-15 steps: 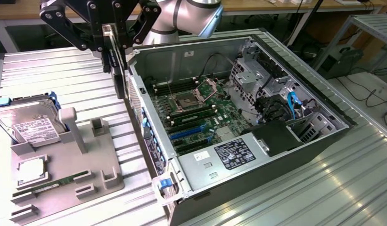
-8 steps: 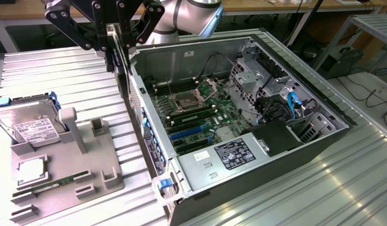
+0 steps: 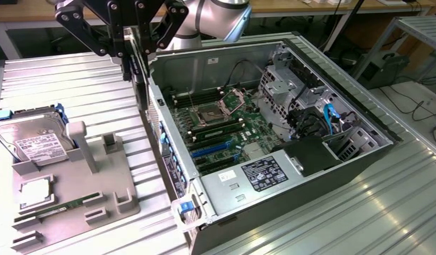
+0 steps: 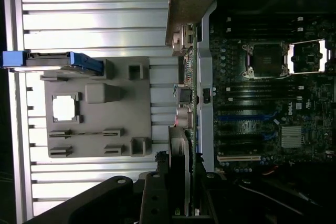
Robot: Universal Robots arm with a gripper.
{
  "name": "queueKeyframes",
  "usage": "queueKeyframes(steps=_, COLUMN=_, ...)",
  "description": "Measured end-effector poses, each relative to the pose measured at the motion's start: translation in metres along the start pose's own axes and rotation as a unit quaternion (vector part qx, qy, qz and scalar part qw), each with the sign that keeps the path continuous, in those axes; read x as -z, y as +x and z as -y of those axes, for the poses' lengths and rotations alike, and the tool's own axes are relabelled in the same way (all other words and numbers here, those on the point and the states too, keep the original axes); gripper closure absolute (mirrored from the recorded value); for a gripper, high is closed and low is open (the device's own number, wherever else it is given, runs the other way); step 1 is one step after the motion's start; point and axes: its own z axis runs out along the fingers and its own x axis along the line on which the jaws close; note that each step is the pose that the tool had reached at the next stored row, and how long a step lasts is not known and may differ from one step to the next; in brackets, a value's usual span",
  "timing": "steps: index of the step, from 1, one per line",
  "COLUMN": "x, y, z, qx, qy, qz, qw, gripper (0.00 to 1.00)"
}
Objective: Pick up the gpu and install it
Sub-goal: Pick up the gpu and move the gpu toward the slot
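Black robot gripper [image 3: 137, 45] is clamping thin black gpu card [image 3: 138, 79] on edge, hovering just beside open grey computer case [image 3: 203, 64] wall.

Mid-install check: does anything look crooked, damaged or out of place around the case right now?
Nothing looks damaged or spilled. The gripper holds the gpu on edge by the side wall of the computer case, not over the blue slots. The CPU socket has its cover open.
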Motion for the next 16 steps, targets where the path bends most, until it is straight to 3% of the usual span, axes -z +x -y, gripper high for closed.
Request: queueKeyframes(steps=16, x=-0.0002, y=-0.0063, z=-0.0001, qx=0.000, qy=0.0000, qz=0.0000, qw=1.0000, gripper=0.72)
